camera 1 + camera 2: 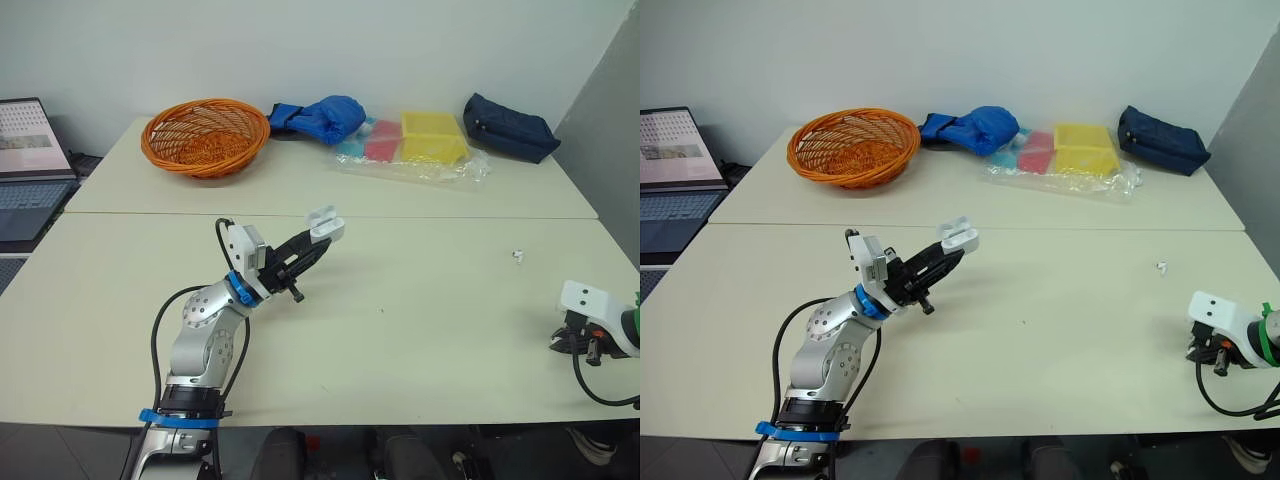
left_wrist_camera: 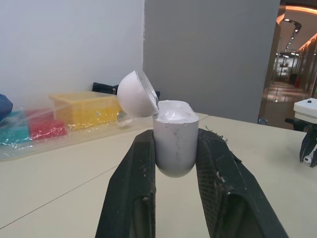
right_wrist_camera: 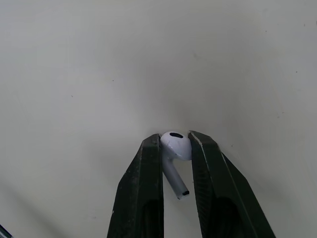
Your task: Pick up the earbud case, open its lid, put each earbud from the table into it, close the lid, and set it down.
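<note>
Earbud case (image 2: 172, 144) is clamped in the left gripper (image 1: 318, 240), its lid (image 2: 136, 94) hinged open. Well apart to its right, the right gripper (image 3: 174, 141) pinches one earbud (image 3: 173, 148), stem pointing back toward the wrist. That arm likely must swing inward. Another earbud (image 1: 518, 255) lies on the table (image 1: 420, 330) just beyond it.

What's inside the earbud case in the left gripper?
The earbud case, its lid flipped back, shows a white surface at the rim. The wells are hidden by its wall, so their contents cannot be seen.

Smooth plastic earbud case (image 2: 173, 144), glossy earbud (image 3: 176, 146), basket (image 1: 205, 160) probably wicker, matt table (image 1: 400, 330)
</note>
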`<act>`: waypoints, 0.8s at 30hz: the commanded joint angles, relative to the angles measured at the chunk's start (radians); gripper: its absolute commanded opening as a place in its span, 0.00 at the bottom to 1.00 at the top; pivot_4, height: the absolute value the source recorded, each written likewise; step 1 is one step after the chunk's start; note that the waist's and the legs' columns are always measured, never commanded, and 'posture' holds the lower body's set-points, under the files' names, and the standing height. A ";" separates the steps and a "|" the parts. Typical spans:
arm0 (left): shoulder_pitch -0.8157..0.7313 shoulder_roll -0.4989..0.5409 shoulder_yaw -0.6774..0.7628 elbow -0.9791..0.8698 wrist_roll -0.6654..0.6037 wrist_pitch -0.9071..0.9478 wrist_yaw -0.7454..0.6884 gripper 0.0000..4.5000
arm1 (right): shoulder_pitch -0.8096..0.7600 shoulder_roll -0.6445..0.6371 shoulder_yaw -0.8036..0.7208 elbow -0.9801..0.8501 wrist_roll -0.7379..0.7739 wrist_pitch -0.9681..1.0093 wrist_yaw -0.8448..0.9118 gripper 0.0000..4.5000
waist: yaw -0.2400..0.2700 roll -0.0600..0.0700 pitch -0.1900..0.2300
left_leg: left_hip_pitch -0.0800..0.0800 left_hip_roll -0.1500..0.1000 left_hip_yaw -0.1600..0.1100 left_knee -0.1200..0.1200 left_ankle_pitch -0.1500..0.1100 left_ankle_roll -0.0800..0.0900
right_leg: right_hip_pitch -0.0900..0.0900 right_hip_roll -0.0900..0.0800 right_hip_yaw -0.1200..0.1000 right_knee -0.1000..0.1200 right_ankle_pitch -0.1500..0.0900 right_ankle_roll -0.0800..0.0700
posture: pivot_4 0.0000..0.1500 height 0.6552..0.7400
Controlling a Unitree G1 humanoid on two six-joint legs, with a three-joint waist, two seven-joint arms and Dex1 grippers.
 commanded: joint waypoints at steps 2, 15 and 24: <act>-0.010 -0.002 0.000 -0.031 -0.010 -0.018 -0.003 0.17 | 0.004 0.004 0.004 0.018 -0.027 0.017 -0.009 0.09 | 0.000 0.000 0.000 | 0.000 0.000 0.000 0.000 0.000 0.000 | 0.000 0.000 0.000 0.000 0.000 0.000 | 1.00 1.00; -0.006 -0.001 0.003 -0.025 -0.010 -0.026 -0.010 0.17 | 0.018 -0.009 -0.004 0.012 -0.019 0.039 -0.007 0.47 | 0.002 0.000 0.000 | 0.000 0.000 -0.001 0.000 0.000 0.000 | 0.001 0.000 -0.001 0.000 0.000 0.000 | 1.00 1.00; 0.002 -0.007 -0.002 -0.019 -0.009 -0.030 -0.022 0.17 | 0.033 -0.016 -0.021 -0.053 0.017 0.199 0.009 0.47 | 0.005 0.000 0.000 | 0.000 0.000 -0.002 -0.001 0.000 0.000 | 0.001 0.000 -0.002 -0.001 0.000 0.000 | 1.00 1.00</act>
